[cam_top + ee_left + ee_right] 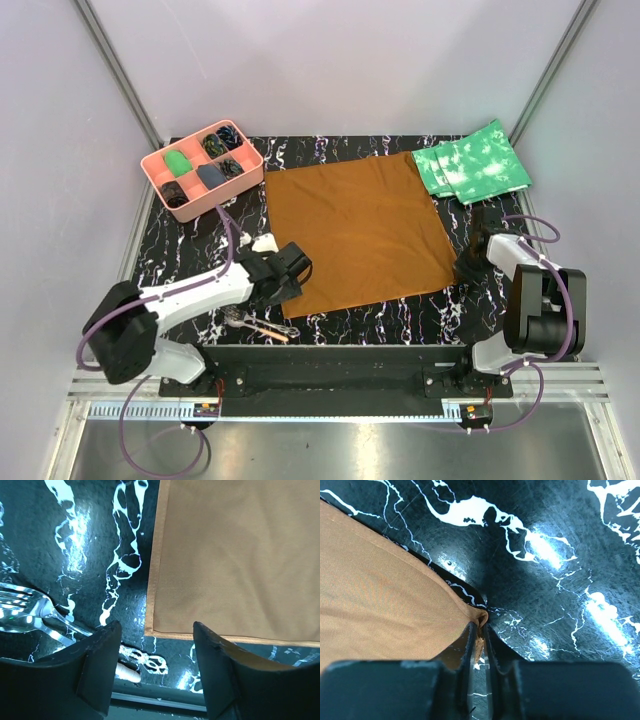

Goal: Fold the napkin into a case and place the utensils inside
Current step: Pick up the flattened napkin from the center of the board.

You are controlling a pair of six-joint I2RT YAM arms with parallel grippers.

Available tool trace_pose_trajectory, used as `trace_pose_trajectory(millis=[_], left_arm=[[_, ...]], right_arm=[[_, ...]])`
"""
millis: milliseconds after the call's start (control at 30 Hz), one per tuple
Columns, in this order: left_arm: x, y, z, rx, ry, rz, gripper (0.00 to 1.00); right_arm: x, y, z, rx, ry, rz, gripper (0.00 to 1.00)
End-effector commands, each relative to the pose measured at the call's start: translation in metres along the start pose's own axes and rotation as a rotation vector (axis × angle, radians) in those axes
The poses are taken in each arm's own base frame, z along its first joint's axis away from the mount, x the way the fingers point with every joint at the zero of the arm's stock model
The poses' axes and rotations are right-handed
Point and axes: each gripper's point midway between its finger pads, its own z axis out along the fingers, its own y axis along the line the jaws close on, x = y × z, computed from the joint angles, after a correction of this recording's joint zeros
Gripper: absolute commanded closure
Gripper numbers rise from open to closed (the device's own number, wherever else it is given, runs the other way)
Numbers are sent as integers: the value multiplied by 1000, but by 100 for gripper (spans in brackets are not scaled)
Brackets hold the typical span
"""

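While the napkin [360, 232] lies spread flat | right gripper [479, 642] clamped on its near-right corner | left gripper [156, 632], jaws apart, above near-left corner | fork [30, 612] just left

On the table [400, 315] the napkin [360, 235] lies spread centrally, the tray [240, 183] behind-left of it, the cloths [470, 165] behind-right, the utensils [262, 327] before its left corner.
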Motion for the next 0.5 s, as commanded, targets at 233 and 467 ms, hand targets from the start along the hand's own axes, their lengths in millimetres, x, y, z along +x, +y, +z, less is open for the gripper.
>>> trace_pose_trajectory(millis=[233,467], left_arm=[[12,-11,19,-45,46,-10,53],[26,-12,29,-71,90,-6,57]], right_arm=[[4,4,-3,-48,-3,-8,99],[3,5,-5,-60,-13,-8,100]])
